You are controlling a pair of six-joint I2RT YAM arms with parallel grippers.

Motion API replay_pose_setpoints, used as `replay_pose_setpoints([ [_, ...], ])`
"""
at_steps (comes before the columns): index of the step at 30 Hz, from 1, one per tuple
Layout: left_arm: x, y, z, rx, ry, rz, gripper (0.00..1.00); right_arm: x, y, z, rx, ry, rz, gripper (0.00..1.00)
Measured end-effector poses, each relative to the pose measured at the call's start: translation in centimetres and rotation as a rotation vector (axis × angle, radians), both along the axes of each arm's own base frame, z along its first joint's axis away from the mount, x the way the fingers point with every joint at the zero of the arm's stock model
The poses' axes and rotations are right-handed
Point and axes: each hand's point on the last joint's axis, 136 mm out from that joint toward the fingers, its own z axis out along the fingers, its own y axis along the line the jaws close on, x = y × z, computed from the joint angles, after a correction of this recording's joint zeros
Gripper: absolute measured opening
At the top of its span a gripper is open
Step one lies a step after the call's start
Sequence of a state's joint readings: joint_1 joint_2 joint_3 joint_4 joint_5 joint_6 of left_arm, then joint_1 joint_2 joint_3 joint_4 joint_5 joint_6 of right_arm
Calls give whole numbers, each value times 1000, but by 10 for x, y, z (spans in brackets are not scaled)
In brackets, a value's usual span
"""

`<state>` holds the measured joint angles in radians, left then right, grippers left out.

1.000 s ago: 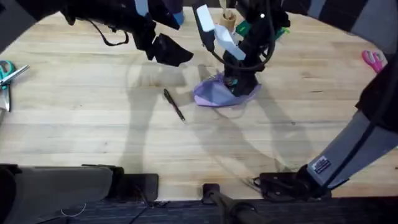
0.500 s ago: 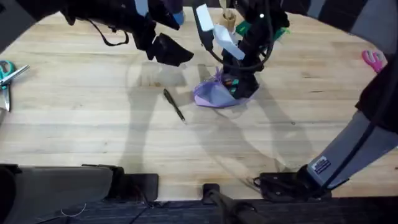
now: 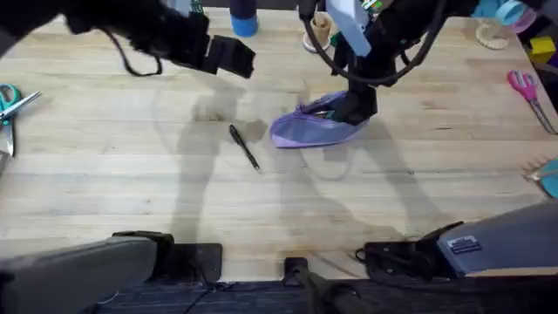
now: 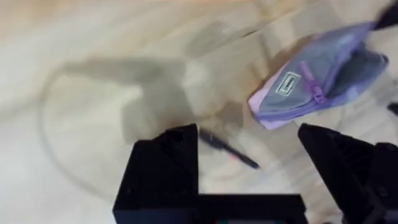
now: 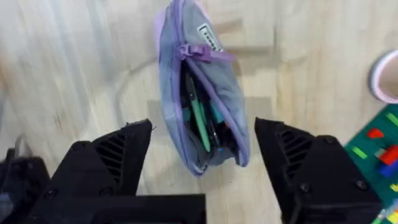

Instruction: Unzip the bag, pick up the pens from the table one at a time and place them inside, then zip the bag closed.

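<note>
The right arm reaches across the table (image 3: 105,174) to its far centre, with the right gripper (image 5: 202,152) poised directly above the bag (image 3: 318,126). Its fingers (image 5: 118,155) are spread wide, one on either side of the bag's end, clamping nothing.

The left arm extends over the far left area. The left gripper (image 4: 249,165) hangs above the table surface with its fingers (image 4: 168,162) spread apart and nothing between them.

The bag lies on its side at the table's centre, zipper open — the right wrist view shows a green pen and darker items inside the gap. A small rectangular label (image 5: 209,37) is sewn near the zipper pull; its writing cannot be read.

One black pen (image 3: 244,146) lies on the table just left of the bag, apart from it.

Compared with half a second ago, the right gripper has lifted off the bag and now stands clear of it. The left gripper has drawn back toward the left. The bag lies flatter and more stretched out; the pen has not moved.
</note>
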<state>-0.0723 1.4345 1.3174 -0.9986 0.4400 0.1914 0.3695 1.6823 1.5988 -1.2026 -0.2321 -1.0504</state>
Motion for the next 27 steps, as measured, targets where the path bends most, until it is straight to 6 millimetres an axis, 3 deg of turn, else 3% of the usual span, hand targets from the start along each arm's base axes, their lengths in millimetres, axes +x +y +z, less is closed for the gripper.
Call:
replay_pose_setpoints([
  [4,-22,19,4,7,130,262,995,6,2,6,21,-25,-49,996],
  [10,-43,27,-4,-30,304,506,995,9,3,7,33,-21,-100,996],
  [16,-51,29,-8,-49,388,612,995,18,7,9,62,-20,-204,996],
  [27,-47,28,-7,-131,449,800,995,18,7,10,82,29,-346,994],
])
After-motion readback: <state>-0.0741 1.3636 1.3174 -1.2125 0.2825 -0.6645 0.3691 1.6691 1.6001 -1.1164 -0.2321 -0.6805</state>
